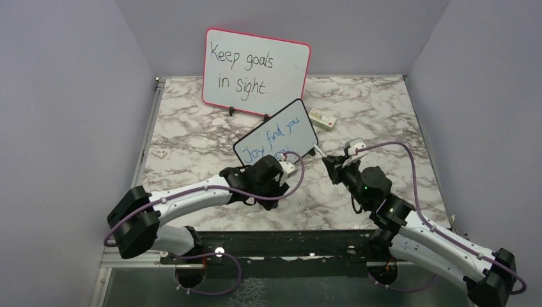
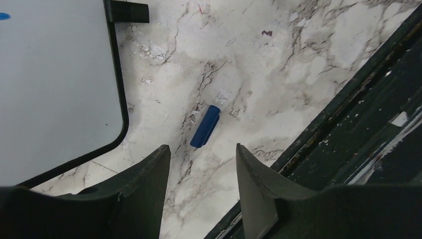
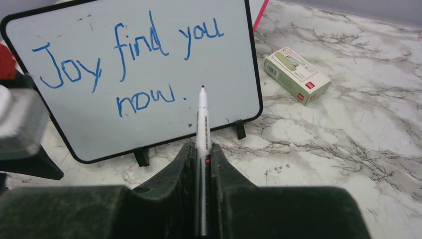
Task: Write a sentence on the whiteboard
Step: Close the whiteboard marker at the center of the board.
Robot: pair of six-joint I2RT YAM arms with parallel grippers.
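Mid-table, in front of the pink-framed board (image 1: 255, 67), the whiteboard (image 1: 276, 135) stands tilted on its little feet, with the sentence (image 3: 124, 64) "Joy find you now." across it in blue. The right gripper (image 3: 201, 152) clamps the marker (image 3: 201, 114), tip out by the whiteboard's right edge. The left gripper (image 2: 203, 157) hangs with jaws apart, empty, above a blue cap (image 2: 205, 126). The writing looks complete to me, so the marker should draw straight back, clear of wet ink.
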